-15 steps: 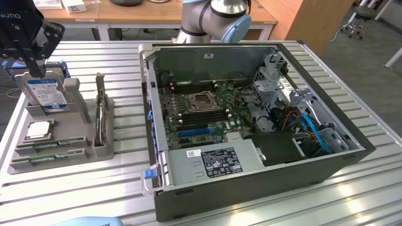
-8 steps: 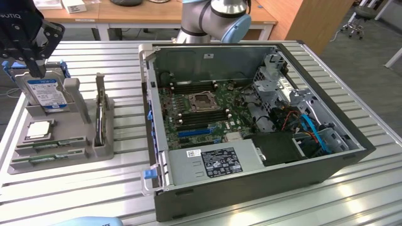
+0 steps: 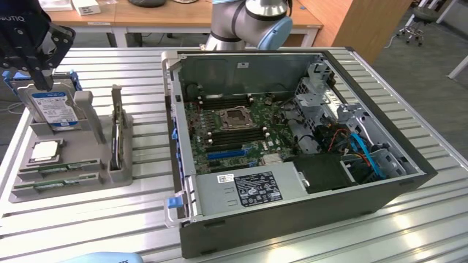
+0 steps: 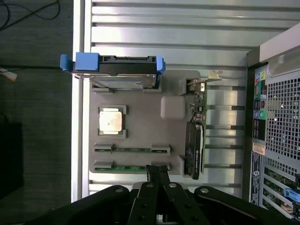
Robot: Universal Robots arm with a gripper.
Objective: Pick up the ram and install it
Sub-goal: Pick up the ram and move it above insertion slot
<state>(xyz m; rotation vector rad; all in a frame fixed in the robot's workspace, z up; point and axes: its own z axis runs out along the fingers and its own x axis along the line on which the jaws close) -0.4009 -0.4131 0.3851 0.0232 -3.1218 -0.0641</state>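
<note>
Now | wrist view: jaws closed, empty, near ram [image 4: 132, 167] | exterior view: motherboard [image 3: 219, 137] inside case [image 3: 292, 219]

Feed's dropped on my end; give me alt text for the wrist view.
The shut gripper hangs above a grey tray holding a ram stick beside a second stick, a processor chip and a hard drive. A computer case stands alongside.

My gripper [image 3: 44, 82], at ten o'clock in the exterior view, is cropped by the frame and covers the hard drive's [image 3: 52, 109] upper edge. On my wrist view, its closed fingertips [image 4: 154, 174] hide one end of a ram [image 4: 129, 167] stick, and I can't read the label print.
</note>
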